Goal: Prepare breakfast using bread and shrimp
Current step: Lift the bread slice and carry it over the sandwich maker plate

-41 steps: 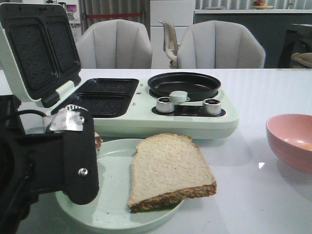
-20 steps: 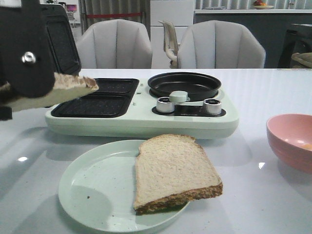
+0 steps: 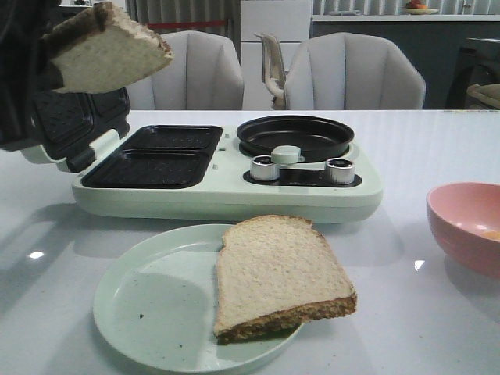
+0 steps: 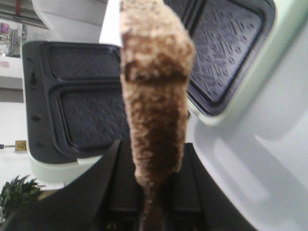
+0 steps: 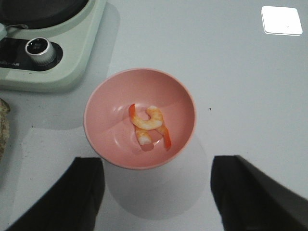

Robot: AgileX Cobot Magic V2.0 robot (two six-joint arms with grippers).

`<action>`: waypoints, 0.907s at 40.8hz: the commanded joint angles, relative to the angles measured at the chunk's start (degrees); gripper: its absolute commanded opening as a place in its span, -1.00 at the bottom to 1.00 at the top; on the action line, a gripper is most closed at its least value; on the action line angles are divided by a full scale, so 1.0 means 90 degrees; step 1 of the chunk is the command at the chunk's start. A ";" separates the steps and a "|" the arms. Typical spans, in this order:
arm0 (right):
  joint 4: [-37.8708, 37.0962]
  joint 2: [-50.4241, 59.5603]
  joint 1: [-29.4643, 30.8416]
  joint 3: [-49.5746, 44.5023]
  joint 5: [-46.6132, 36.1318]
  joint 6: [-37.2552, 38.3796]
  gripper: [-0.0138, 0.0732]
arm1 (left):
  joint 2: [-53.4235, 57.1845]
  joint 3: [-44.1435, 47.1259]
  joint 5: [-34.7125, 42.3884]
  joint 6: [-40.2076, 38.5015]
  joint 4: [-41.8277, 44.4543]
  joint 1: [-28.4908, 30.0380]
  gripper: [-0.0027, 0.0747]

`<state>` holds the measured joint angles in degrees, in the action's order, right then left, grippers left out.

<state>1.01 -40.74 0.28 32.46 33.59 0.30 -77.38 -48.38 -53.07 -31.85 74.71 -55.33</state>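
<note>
One slice of bread point(image 3: 105, 51) hangs tilted high at the far left, in front of the sandwich maker's raised lid point(image 3: 74, 117). My left gripper point(image 4: 153, 192) is shut on it, and in the left wrist view the bread slice point(image 4: 154, 91) shows crust edge on above the waffled plates. A second slice of bread point(image 3: 277, 273) lies on the pale green plate point(image 3: 141, 312), overhanging its right rim. The shrimp point(image 5: 149, 126) lies curled in the pink bowl point(image 5: 106, 130). Beside that bowl, above the table, my right gripper point(image 5: 156, 192) is open and holds nothing.
The pale green sandwich maker point(image 3: 226, 187) stands behind the plate, with two black waffled wells point(image 3: 156, 156), a round black pan point(image 3: 295, 134) and two knobs point(image 3: 266, 168). The pink bowl point(image 3: 465, 226) sits at the right edge. Grey chairs stand behind the table.
My left gripper has risen from the plate with one bread slice, up and back toward the open lid. The slice left on the plate has slid slightly right.
</note>
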 commanded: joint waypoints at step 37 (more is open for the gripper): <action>-0.0043 -0.0019 0.0024 0.0185 -0.0442 -0.0033 0.63 | -0.3902 -0.3684 0.1397 0.0015 0.2017 0.2412 -0.67</action>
<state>1.01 -40.74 0.28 32.46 33.59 0.30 -114.20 -78.61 -39.25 -31.33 90.03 -33.80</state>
